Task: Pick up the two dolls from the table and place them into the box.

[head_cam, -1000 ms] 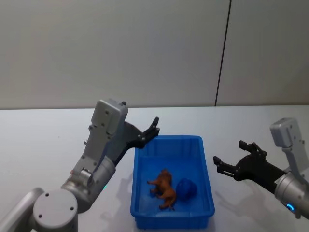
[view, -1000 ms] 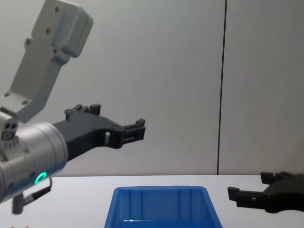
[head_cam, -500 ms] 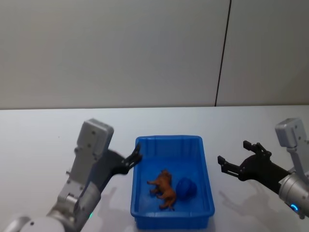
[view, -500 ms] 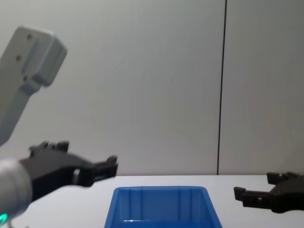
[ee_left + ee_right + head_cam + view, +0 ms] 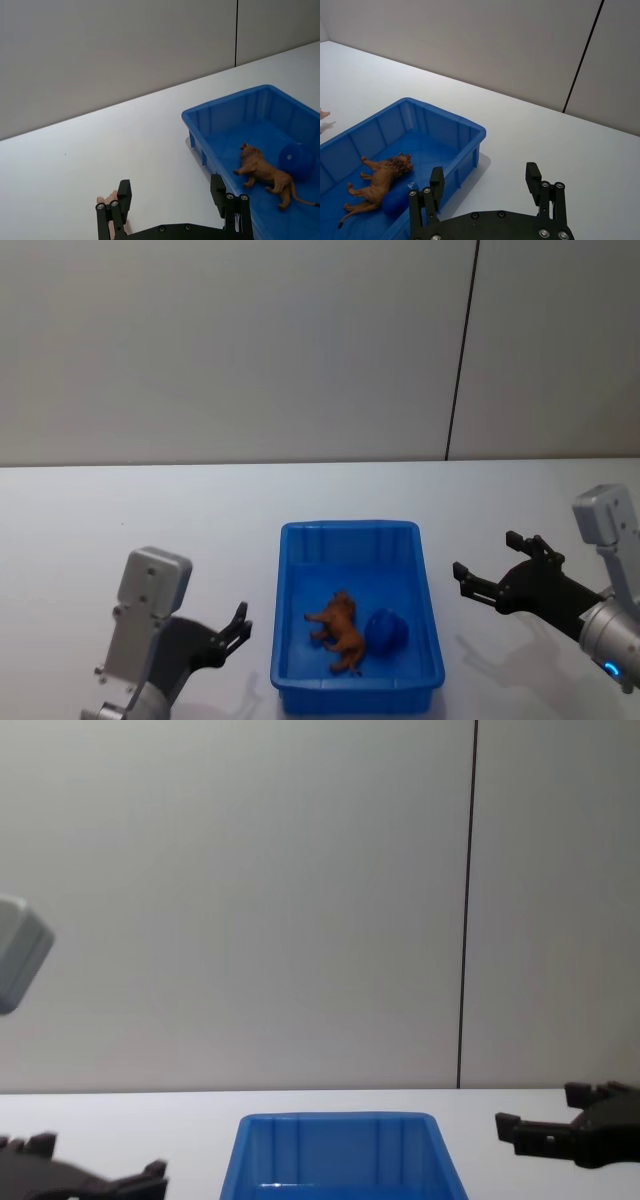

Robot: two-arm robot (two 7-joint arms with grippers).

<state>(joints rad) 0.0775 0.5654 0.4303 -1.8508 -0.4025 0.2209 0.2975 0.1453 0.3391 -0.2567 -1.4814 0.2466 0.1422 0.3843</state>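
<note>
The left gripper [image 5: 239, 622] is low over the white table [image 5: 100, 520], to the left of the box's near left corner, with its fingers pointing toward the box. Its two black fingers are spread wide with nothing between them.

In the left wrist view a small pale pinkish doll [image 5: 116, 216] lies on the table well to the left of the box. It sits right at one finger of that gripper, which covers most of it, so its shape and limbs cannot be made out.

The box [image 5: 348, 527] is a bright blue rectangular bin with a thick rim and ribbed inner walls. It stands on the table between the two grippers.

On the box floor, left of the middle, lies the reddish-brown doll [image 5: 340, 632]. It is a lion figure with a shaggy mane and a thin tail, tipped on its side. Its legs point toward the box's left wall and its head toward the far wall. Just to its right, also inside the box, sits a blue round object [image 5: 386, 630] nearly the same colour as the bin. The two touch.

The right gripper [image 5: 487, 560] is held above the table to the right of the box, apart from its right wall, fingers pointing toward the box. Its black fingers are also wide apart and hold nothing.
</note>
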